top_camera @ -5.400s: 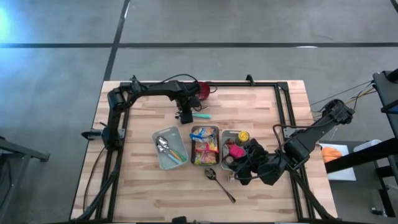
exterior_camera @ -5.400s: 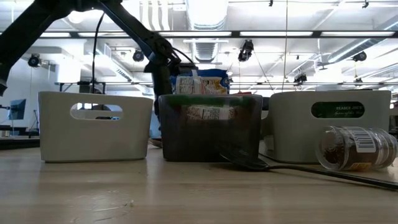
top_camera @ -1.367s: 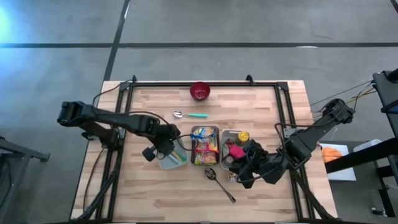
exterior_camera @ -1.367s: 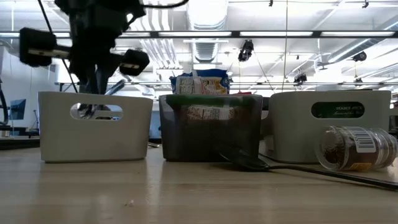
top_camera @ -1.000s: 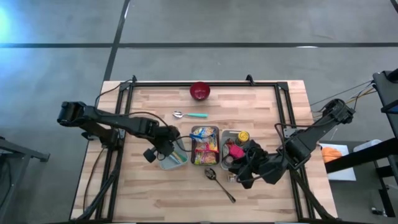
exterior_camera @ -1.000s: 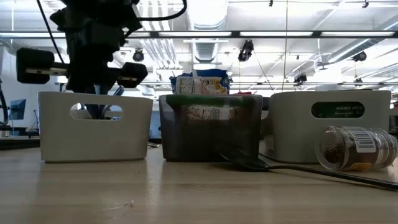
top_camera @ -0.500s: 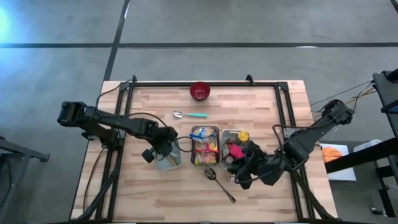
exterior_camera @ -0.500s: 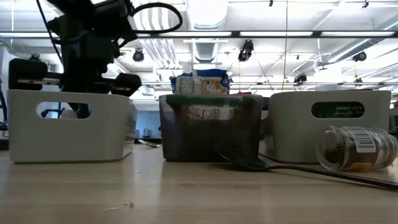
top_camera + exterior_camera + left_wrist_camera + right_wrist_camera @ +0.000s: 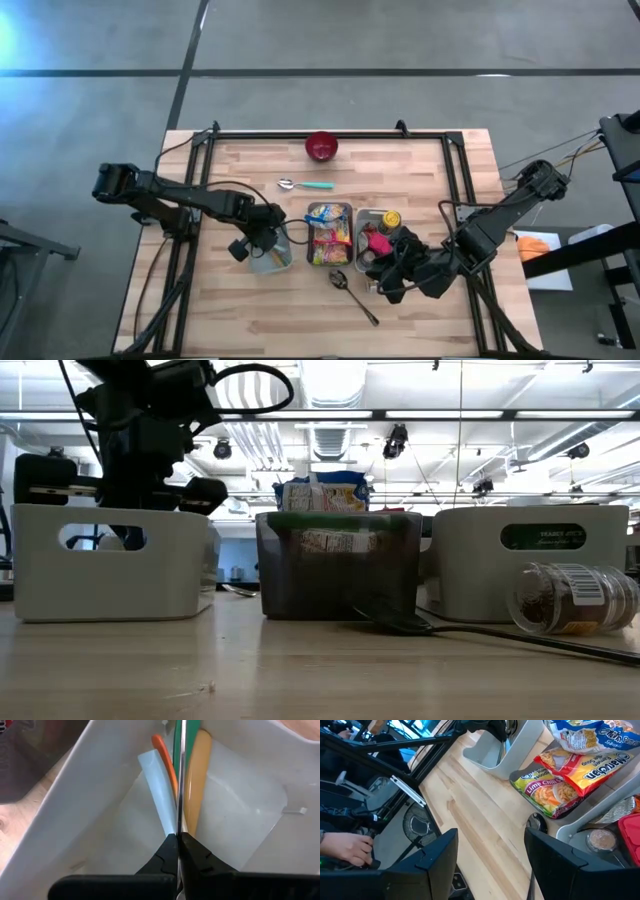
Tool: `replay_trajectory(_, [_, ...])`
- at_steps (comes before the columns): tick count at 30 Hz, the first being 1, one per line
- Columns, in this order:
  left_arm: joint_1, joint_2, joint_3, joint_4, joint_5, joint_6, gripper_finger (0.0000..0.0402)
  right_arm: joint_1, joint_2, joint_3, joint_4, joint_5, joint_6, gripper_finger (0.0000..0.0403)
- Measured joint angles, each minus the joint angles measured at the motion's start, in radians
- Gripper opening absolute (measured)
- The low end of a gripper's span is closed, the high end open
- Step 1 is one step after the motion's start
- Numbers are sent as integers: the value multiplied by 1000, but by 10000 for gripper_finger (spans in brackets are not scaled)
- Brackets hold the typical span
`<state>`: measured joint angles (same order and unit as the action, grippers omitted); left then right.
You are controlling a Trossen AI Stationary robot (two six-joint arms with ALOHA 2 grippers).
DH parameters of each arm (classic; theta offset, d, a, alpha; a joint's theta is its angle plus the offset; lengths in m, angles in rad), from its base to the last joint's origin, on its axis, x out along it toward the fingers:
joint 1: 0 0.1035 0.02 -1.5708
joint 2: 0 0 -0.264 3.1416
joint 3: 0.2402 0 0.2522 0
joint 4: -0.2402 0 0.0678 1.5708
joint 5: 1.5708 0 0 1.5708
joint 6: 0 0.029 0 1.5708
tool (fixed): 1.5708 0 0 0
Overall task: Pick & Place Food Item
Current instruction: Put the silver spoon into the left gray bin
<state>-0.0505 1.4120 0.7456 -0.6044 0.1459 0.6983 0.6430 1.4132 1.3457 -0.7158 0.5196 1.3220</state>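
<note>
Three bins sit in a row on a wooden table (image 9: 420, 190), seen from above. On the left is a white bin (image 9: 268, 254) holding utensils, in the middle a dark bin (image 9: 311, 212) packed with ramen noodle packets (image 9: 330, 236), and on the right a second white bin (image 9: 372, 215) with a yellow-lidded item and red packaging.

At the left, the left gripper (image 9: 262, 238) reaches down into the white utensil bin. Its wrist view shows the fingers pressed together — jaws closed on a thin metal utensil handle (image 9: 179, 780) that runs between an orange handle (image 9: 165, 760) and a tan one (image 9: 199, 775), with a pale blue handle (image 9: 159, 790) alongside. In the low view that bin (image 9: 110, 565) sits flat on the table.

At the right, the right gripper (image 9: 392, 272) is held high beside the right white bin, near the table's front edge. Its jaws stand apart and nothing is seen between them in its wrist view, which looks across the table at the noodle packets (image 9: 570, 775) and, beyond the table, a person's hand (image 9: 345, 847).

Loose on the table: a small spice jar (image 9: 572, 598) lying on its side near the right bin, a dark metal spoon (image 9: 352, 294) in front of the middle bin, a teal-handled spoon (image 9: 306, 185) farther back, and a red bowl (image 9: 321, 146) at the far edge.
</note>
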Motion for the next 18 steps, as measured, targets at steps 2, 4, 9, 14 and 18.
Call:
replay_trajectory(2, [0,0,0,0,0,0,0,0,0,0,0,0,3,225])
replay_trajectory(4, [0,0,1,-2,0,1,0,0,0,0,0,0,3,225])
replay_trajectory(9, [0,0,2,-22,-19,2,10,0,0,0,0,0,7,225])
replay_trajectory(14, [0,0,2,-29,-27,0,49,0,0,-1,0,0,7,225])
replay_trajectory(18, [0,0,13,-31,-26,-20,86,0,0,-1,0,-1,5,225])
